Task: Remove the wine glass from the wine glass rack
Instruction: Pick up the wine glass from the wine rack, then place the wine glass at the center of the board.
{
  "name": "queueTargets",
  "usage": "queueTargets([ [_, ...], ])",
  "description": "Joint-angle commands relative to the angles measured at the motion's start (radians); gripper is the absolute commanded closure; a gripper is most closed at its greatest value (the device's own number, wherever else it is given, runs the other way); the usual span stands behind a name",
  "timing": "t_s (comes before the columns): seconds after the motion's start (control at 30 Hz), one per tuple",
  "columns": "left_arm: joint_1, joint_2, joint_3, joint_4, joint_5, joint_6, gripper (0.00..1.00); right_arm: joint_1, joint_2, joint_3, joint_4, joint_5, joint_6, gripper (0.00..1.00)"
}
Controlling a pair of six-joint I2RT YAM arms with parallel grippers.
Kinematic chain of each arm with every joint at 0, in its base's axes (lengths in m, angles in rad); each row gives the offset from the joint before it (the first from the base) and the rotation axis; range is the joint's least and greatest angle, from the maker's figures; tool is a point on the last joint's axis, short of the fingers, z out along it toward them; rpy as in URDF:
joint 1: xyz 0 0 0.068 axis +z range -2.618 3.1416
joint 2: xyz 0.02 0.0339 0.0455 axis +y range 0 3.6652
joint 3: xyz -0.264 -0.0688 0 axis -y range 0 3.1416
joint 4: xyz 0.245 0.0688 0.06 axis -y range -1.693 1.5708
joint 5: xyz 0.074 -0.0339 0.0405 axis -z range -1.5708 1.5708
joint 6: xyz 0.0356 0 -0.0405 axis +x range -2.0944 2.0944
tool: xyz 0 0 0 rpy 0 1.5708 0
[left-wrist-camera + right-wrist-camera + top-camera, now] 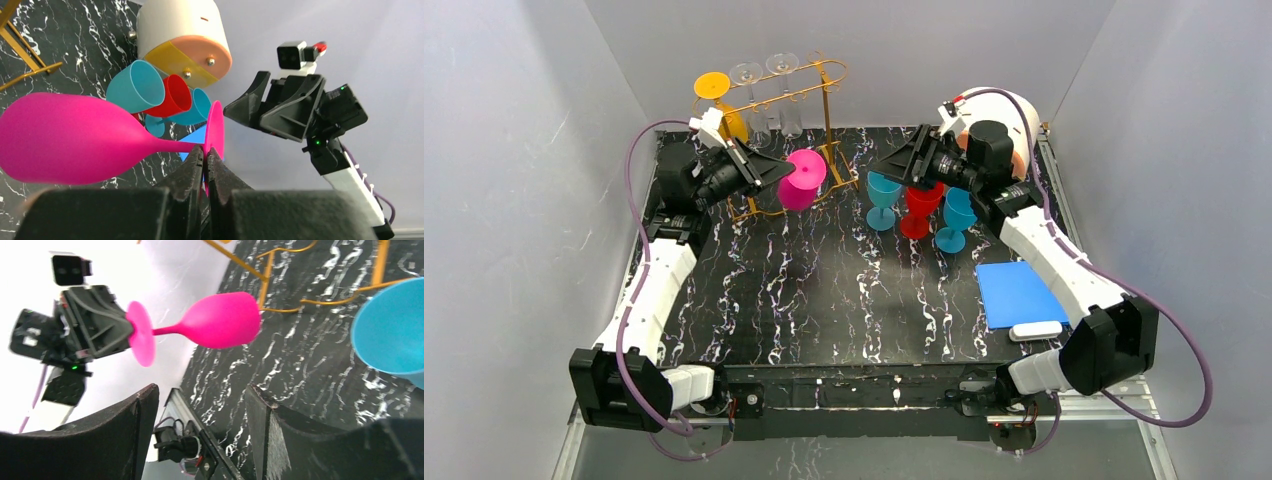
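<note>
A pink wine glass [802, 180] hangs upside down in the air, just in front of the gold wine glass rack [774, 108] at the back left. My left gripper [784, 171] is shut on its stem right by the foot; in the left wrist view the fingertips [197, 156] pinch the stem of the glass [65, 137]. My right gripper [877, 167] stands open a short way to the right, facing the glass [220, 320], with nothing between its fingers [142, 405]. The rack's lower bars [270, 275] sit behind the bowl.
Two clear glasses [764, 70] and an orange one [712, 85] hang on the rack. Two teal cups [884, 195] and a red cup [921, 205] stand under the right arm. A white drum [1014, 125] is behind them; a blue pad [1019, 293] and a white block [1036, 330] lie at the right.
</note>
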Motion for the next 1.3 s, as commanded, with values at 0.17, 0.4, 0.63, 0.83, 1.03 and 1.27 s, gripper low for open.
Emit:
queueTargets([
  [0.17, -0.045, -0.016, -0.033, 0.048, 0.136, 0.069, 1.00, 0.010, 0.048, -0.009, 0.324, -0.281, 0.150, 0.31],
  [0.4, -0.107, -0.014, -0.040, 0.064, 0.164, 0.076, 1.00, 0.061, 0.121, 0.014, 0.347, -0.339, 0.210, 0.37],
  [0.63, -0.125, 0.001, -0.031, 0.035, 0.181, 0.095, 1.00, 0.123, 0.179, 0.043, 0.372, -0.380, 0.240, 0.60],
  [0.83, -0.131, 0.002, -0.042, 0.011, 0.208, 0.101, 1.00, 0.123, 0.176, 0.026, 0.394, -0.374, 0.247, 0.77],
  [1.03, -0.136, -0.019, -0.039, -0.081, 0.186, 0.165, 1.00, 0.122, 0.178, 0.038, 0.393, -0.391, 0.244, 0.99],
  [1.27, -0.136, -0.038, -0.020, -0.238, 0.199, 0.269, 0.56, 0.123, 0.162, 0.038, 0.322, -0.352, 0.175, 0.99],
])
